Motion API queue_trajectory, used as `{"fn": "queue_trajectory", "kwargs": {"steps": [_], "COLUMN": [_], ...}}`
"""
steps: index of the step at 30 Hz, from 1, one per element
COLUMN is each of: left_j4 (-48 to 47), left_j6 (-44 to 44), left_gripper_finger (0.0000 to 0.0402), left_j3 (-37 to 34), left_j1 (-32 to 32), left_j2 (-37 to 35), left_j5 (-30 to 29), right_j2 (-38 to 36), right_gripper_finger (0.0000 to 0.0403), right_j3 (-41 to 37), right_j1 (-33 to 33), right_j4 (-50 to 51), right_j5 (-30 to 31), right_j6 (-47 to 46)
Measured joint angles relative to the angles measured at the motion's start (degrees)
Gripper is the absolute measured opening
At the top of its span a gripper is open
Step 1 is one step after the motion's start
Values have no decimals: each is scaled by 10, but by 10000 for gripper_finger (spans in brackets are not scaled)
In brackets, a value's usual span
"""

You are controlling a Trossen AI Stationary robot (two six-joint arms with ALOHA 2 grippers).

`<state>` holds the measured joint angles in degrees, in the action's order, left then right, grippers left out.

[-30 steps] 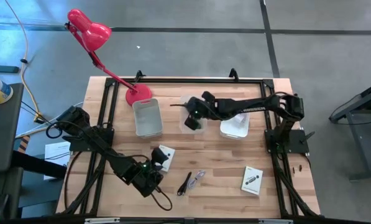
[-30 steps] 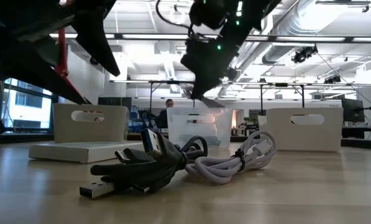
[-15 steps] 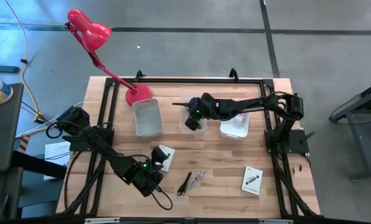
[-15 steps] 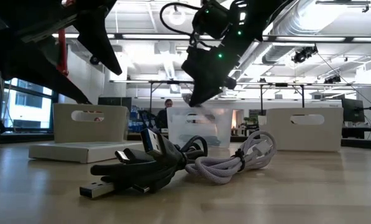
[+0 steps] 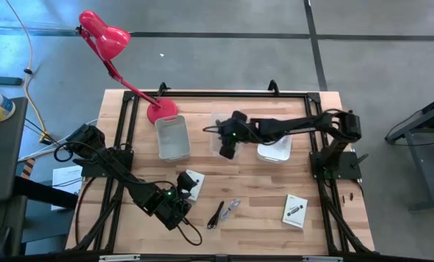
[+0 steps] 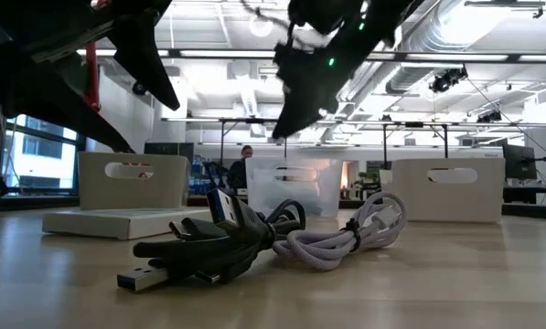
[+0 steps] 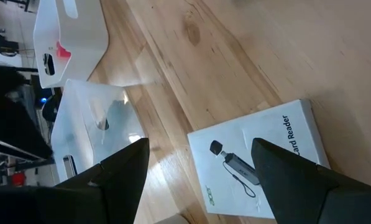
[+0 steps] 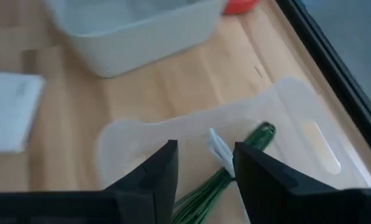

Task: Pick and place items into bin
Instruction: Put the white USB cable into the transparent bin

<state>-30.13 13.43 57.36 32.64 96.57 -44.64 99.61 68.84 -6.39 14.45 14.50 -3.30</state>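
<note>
My right gripper (image 5: 227, 143) (image 8: 204, 165) hangs open over a clear bin (image 8: 284, 118) (image 6: 295, 187) at the table's far middle. A green cable (image 8: 238, 158), bundled with a white tie, lies in that bin below the fingers, clear of them as far as I can see. My left gripper (image 5: 182, 192) (image 7: 201, 146) stands open at the near left, its fingers well above a white box with dark print (image 7: 260, 165) (image 5: 195, 180) lying flat on the table. A black cable (image 5: 216, 214) (image 6: 199, 247) and a pale cable (image 5: 233, 207) (image 6: 346, 233) lie near the front edge.
A white bin (image 5: 171, 137) stands left of the clear bin, another (image 5: 274, 150) to its right. A second white box (image 5: 295, 210) lies at the near right. The red desk lamp (image 5: 104, 36) stands with its base (image 5: 162, 110) at the far left.
My right gripper has opened over the clear bin.
</note>
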Motion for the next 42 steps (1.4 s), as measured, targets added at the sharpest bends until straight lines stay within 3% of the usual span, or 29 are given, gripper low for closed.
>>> {"fn": "queue_trajectory", "kwargs": {"steps": [4,12,22,31,42], "left_j4": [1,1,5,20,33], "left_j6": [0,-3,-11,-18,-12], "left_gripper_finger": [271,271,271,271,271], "left_j3": [0,0,0,0,0], "left_j1": [0,0,0,0,0], "left_j2": [0,0,0,0,0], "left_j5": [0,0,-10,-11,-12], "right_j2": [-32,-62,-55,-17,20], "right_gripper_finger": [146,146,140,140,140], "right_j3": [0,0,0,-69,-121], "right_j1": [29,126,242,308,332], "right_j4": [31,82,88,2,-98], "right_j5": [-3,-77,-71,-52,-29], "right_j6": [25,51,34,-9,24]}}
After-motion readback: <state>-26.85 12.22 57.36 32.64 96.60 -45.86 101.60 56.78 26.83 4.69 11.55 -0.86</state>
